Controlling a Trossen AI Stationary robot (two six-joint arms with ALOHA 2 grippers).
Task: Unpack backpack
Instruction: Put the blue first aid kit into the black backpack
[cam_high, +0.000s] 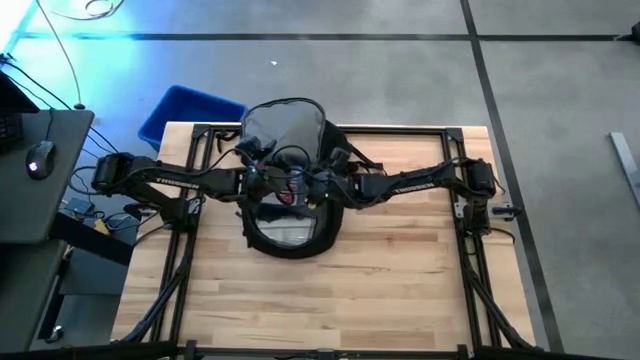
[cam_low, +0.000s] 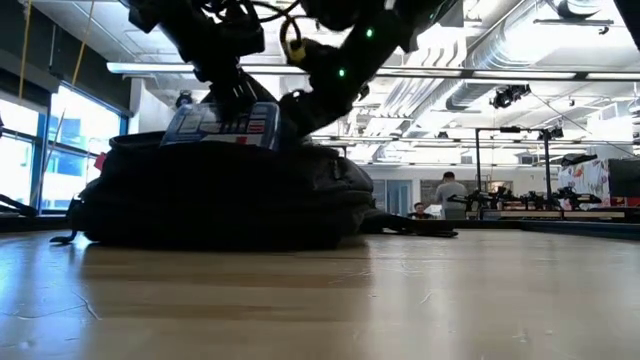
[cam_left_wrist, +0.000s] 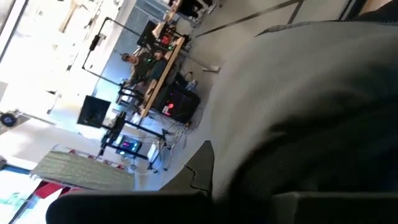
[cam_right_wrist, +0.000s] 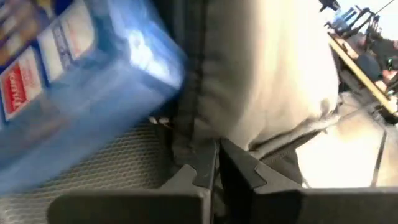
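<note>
The black backpack lies open at the middle of the table, toward its far edge, with its grey lining turned up. In the low view it rests flat on the tabletop. A blue, white and red package sticks up out of the opening; it also shows tilted in the right wrist view. No gripper's hold on it shows. My left gripper is shut at the opening's left side, and my right gripper is shut at its right side. My left gripper is shut with grey lining cloth pressed close over its fingers. The cloth hides the place of contact, so which edge or how many layers it has cannot be told. My right gripper pinches a fold of the grey lining beside a dark seam between its two fingertips. The fingers slant down into the opening, next to the package. The backpack's body stays on the table.
A blue bin stands on the floor past the table's far left corner. A desk with a mouse is off the left side. Bare wood lies between the backpack and the near edge. People are far back in the room.
</note>
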